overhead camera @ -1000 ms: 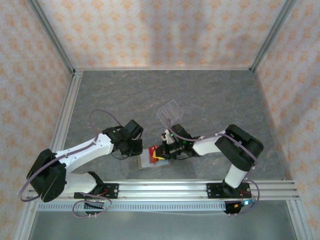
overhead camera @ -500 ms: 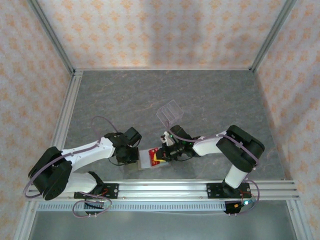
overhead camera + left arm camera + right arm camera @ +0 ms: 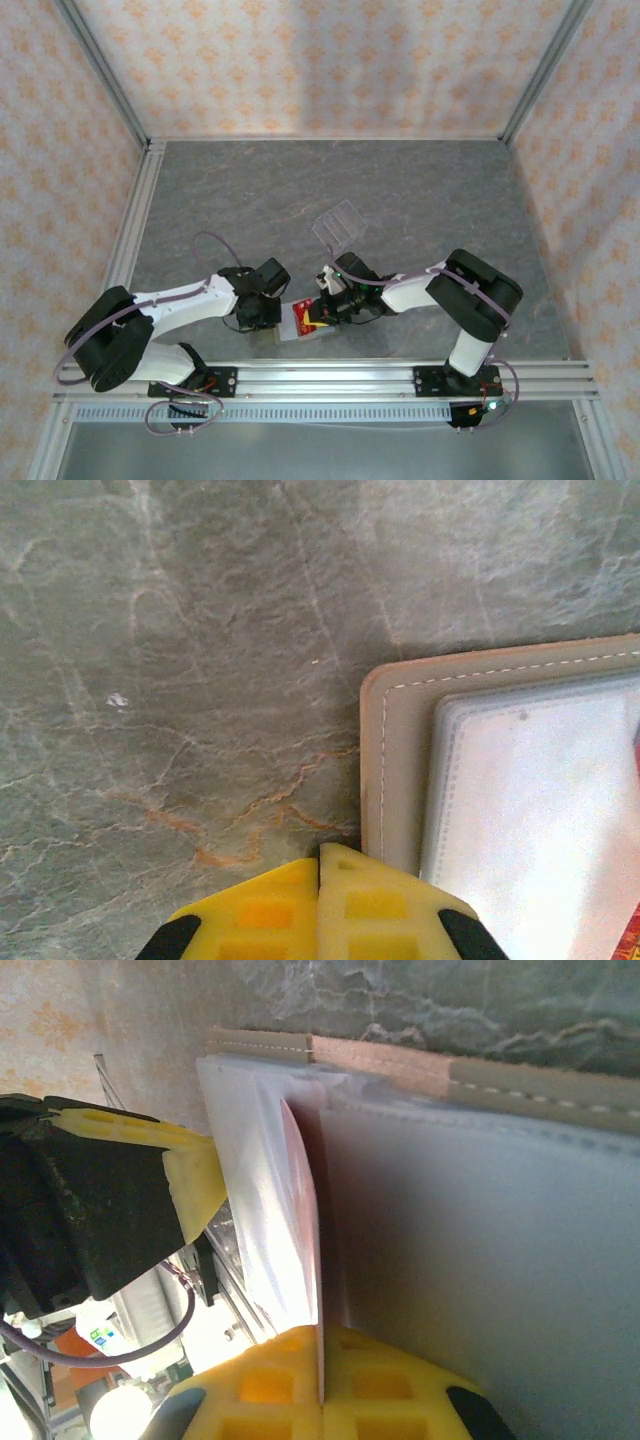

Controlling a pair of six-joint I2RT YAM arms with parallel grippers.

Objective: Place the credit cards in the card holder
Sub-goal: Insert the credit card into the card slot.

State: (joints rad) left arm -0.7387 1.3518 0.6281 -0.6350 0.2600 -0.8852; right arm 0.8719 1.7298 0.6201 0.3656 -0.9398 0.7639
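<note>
The card holder [image 3: 288, 332] lies open and flat near the table's front edge, tan with clear sleeves [image 3: 530, 810]. My right gripper [image 3: 322, 311] is shut on a thin red credit card [image 3: 309, 1200], which I see edge-on from the wrist. The card runs in between two clear sleeves below the holder's stitched tan rim [image 3: 380, 1064]. In the top view the card [image 3: 308, 318] shows red over the holder. My left gripper [image 3: 320, 854] is shut with nothing in it. Its yellow tips rest on the table against the holder's left edge [image 3: 374, 780].
A clear acrylic slotted stand [image 3: 338, 228] sits just behind the right gripper. The metal rail [image 3: 330, 380] with both arm bases runs close in front of the holder. Grey marble table [image 3: 330, 180] stretches open to the back and sides.
The left gripper has swung down and forward, up against the holder's left edge. The right gripper has shifted the red card slightly left and forward over the holder.
</note>
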